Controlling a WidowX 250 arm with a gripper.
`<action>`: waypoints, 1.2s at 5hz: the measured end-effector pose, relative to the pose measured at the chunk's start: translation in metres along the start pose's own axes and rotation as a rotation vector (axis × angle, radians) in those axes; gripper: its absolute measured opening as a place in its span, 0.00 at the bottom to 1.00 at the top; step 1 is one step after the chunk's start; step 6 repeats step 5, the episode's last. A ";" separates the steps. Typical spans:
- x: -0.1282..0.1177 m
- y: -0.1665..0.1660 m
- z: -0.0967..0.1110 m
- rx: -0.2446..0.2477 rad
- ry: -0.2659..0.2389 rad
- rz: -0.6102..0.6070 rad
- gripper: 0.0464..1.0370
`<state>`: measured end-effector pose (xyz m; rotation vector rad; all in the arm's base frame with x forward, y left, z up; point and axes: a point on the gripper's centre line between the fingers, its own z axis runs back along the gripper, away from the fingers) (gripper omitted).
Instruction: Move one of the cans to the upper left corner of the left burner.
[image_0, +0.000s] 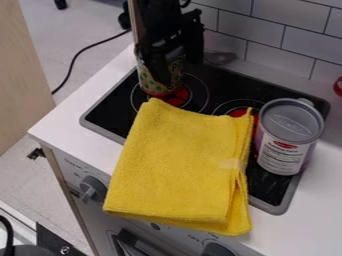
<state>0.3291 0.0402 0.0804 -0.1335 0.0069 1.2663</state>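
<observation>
Well, in the camera view the black gripper (178, 70) hangs over the left rear part of the black stovetop (107, 111), right at a patterned can (149, 81); whether the jaws are open or closed on that can I cannot tell. The can is upright, its top partly hidden behind the jaws and its red lower edge over the upper left part of the left burner (197, 89), whose middle glows red. To the right of the jaws and nearer the camera, a bigger can (284, 152) with a grey lid (291, 120) stands upright on the right side of the stovetop, overlapping the view of the right burner (225, 106). Below the jaws in the view, a folded yellow cloth (180, 165) lies across the stovetop and hangs over the front of the stove, its right side just beside the bigger can. The white worktop (83, 122) runs around the stovetop, and a tiled wall (277, 42) rises behind. Below and left of the jaws, a knob (92, 189) sits on the stove's front; to their left, a black cable (70, 67) curves across the floor.
</observation>
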 end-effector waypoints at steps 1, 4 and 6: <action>-0.008 -0.007 -0.001 0.014 -0.065 -0.127 0.96; -0.060 0.002 0.030 0.006 -0.024 -0.673 0.96; -0.041 0.025 0.030 0.069 0.014 -0.804 0.96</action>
